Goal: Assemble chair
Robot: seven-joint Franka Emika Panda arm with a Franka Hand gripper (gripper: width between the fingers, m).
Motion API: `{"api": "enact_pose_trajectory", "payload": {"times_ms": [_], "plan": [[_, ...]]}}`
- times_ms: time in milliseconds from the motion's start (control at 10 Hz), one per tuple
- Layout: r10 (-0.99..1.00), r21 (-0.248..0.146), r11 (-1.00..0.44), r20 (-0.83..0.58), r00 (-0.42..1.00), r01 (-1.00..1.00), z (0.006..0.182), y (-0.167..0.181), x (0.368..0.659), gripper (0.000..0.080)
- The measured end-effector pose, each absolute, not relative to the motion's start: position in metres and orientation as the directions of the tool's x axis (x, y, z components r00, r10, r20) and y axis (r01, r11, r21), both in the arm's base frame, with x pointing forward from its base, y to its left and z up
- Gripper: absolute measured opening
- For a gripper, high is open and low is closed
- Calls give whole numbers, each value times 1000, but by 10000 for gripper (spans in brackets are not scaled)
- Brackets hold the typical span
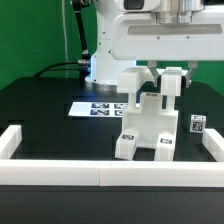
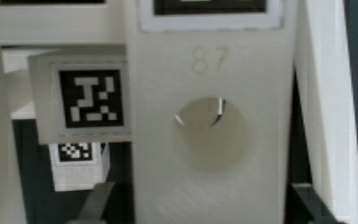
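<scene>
The partly built white chair (image 1: 146,122) stands upright on the black table, with small tags on its feet. My gripper (image 1: 167,78) is down over its top from above, with a finger on each side of a level part. In the wrist view that part is a flat white panel (image 2: 208,130) with a round recess and the number 87, and it fills the space between my gripper's (image 2: 208,206) dark fingers (image 2: 112,198). The jaws look closed against the panel's two edges. A tagged white block (image 2: 92,95) sits beside the panel.
The marker board (image 1: 98,108) lies flat behind the chair, toward the exterior view's left. White border rails (image 1: 60,172) run along the front and both sides. A small tagged white part (image 1: 198,125) stands at the exterior view's right. The robot base (image 1: 100,60) is at the back.
</scene>
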State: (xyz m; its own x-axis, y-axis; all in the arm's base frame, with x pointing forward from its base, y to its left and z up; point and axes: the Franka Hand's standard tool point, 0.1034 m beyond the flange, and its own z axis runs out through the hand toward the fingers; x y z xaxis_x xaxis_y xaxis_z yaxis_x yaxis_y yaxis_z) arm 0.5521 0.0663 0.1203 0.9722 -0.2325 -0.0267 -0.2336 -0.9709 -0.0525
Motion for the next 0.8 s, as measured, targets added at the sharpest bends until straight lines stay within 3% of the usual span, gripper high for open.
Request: {"api": "enact_pose_trajectory", "payload": {"times_ms": [800], "plan": [[-234,-26,-971,-58,970,-236,92,61,545,289]]}}
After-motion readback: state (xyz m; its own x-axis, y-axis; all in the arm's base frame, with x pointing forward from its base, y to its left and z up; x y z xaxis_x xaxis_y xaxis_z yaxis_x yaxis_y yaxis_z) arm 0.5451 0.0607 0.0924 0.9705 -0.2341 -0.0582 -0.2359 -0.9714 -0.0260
